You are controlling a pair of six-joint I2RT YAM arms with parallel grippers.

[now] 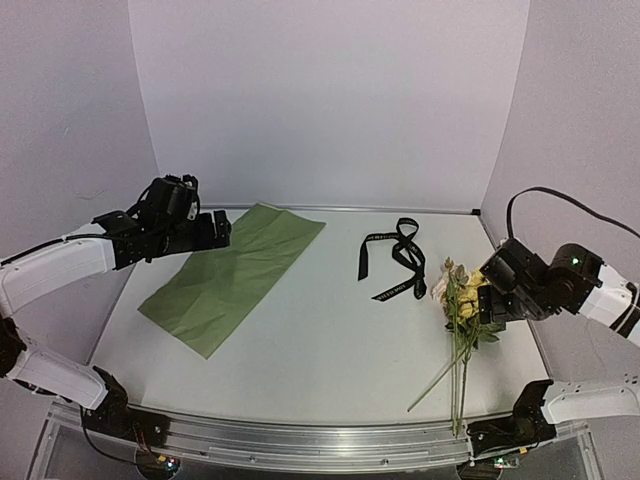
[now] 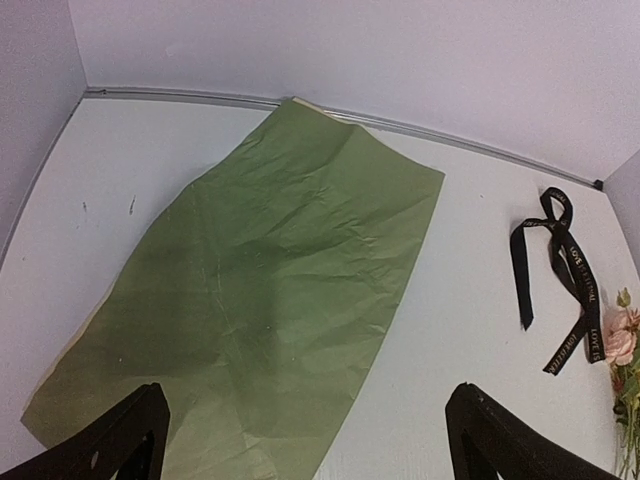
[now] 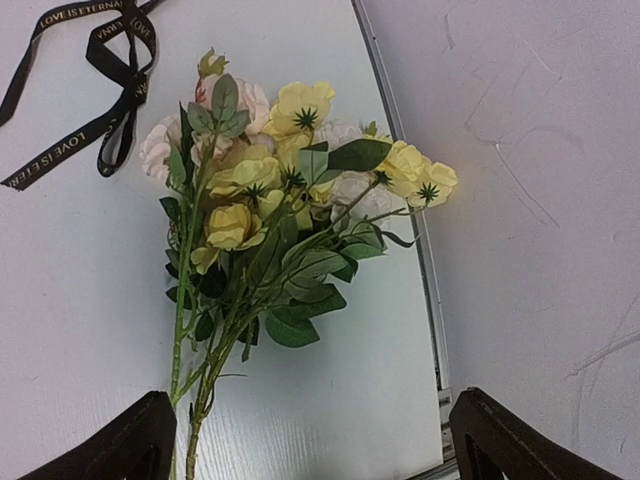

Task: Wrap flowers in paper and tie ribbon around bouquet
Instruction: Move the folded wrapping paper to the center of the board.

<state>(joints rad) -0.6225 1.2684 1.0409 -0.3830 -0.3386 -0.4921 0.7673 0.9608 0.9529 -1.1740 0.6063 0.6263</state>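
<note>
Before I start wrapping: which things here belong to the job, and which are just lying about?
For the job:
- paper
- ribbon
- flowers

Not for the job:
- black cable at far right
- metal rail along the near edge

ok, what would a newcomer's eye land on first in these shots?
The big olive-green paper lies spread flat on the left half of the table, with the open left gripper at its far-left edge. On the right, the yellow-cream flowers lie near the table's edge in front of the open right gripper. The black ribbon lies loose between paper and flowers.
</note>
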